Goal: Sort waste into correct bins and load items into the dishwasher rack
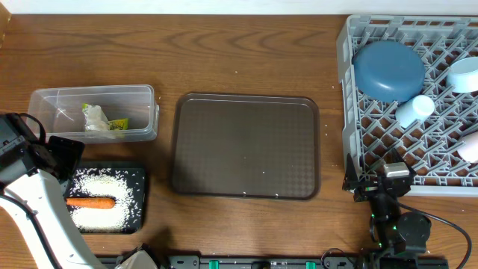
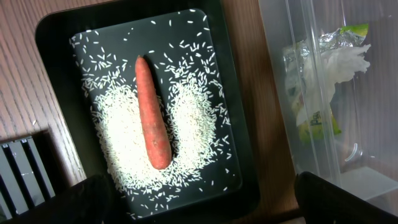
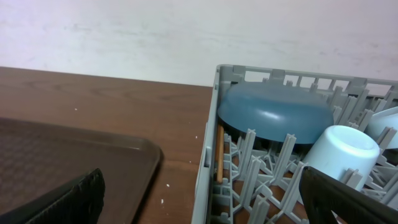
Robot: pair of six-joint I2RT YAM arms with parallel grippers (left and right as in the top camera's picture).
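The left claw (image 2: 202, 199) is spread wide and empty, low in the frame over the black tray (image 2: 53, 37). The carrot (image 2: 152, 115) lies on the rice (image 2: 118, 149) in that tray. Beside the tray, the wrapper (image 2: 323, 74) sits in the clear tub (image 2: 280, 93). The right claw (image 3: 202, 199) is spread wide too, near the rack (image 3: 208, 168). The rack holds the dark-blue bowl (image 3: 273, 112), a pale cup (image 3: 339, 152) and the chopsticks (image 3: 219, 152).
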